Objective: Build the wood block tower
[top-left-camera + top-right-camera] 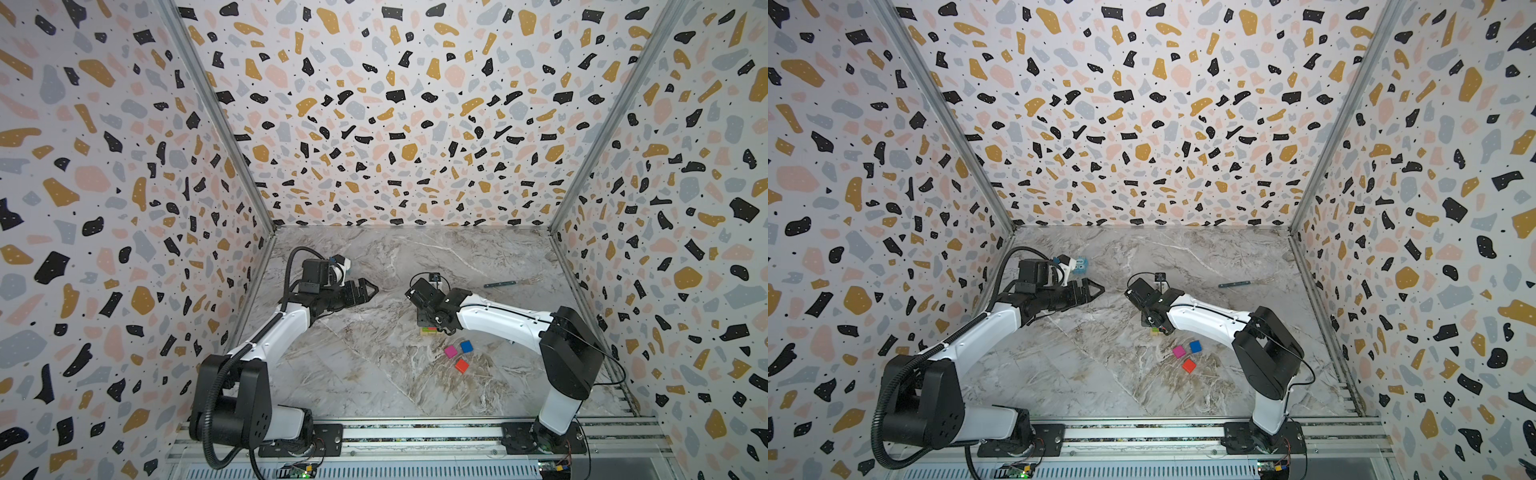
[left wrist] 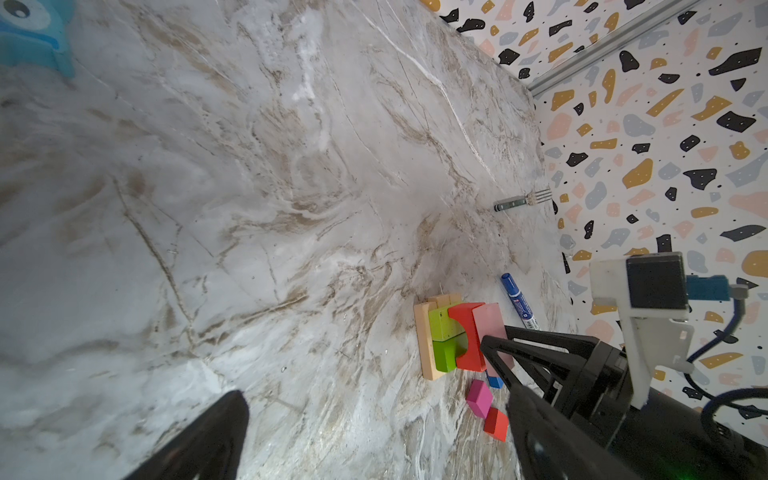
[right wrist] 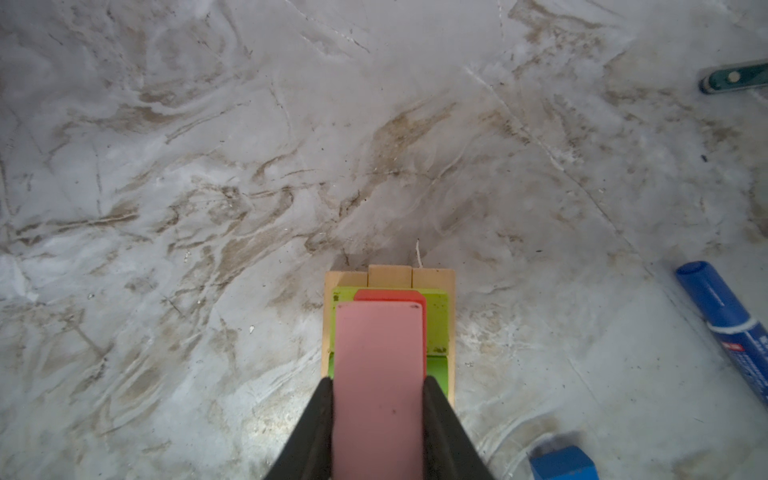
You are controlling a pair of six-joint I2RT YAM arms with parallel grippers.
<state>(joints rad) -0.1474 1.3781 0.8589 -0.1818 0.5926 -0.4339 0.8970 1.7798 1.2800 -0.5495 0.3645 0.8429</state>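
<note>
The tower [image 2: 436, 340] stands right of centre: a tan base [image 3: 390, 276], a lime-green layer [image 3: 438, 316], then a red arched block [image 2: 465, 336]. My right gripper [image 3: 378, 380] points straight down and is shut on the pink block [image 3: 378, 357], which lies flat over the red one. In both top views the wrist hides most of the tower [image 1: 428, 331]. Magenta [image 1: 450, 351], blue [image 1: 466, 346] and orange-red [image 1: 461, 365] cubes lie loose just in front of the tower. My left gripper [image 1: 371, 289] hovers open and empty at the left, well away from the tower.
A blue-capped marker pen [image 2: 517, 301] lies to the right of the tower. A green-handled fork [image 1: 500, 284] is further back near the right wall. A pale blue box with cartoon eyes [image 1: 1079, 264] sits at the back left, behind my left wrist.
</note>
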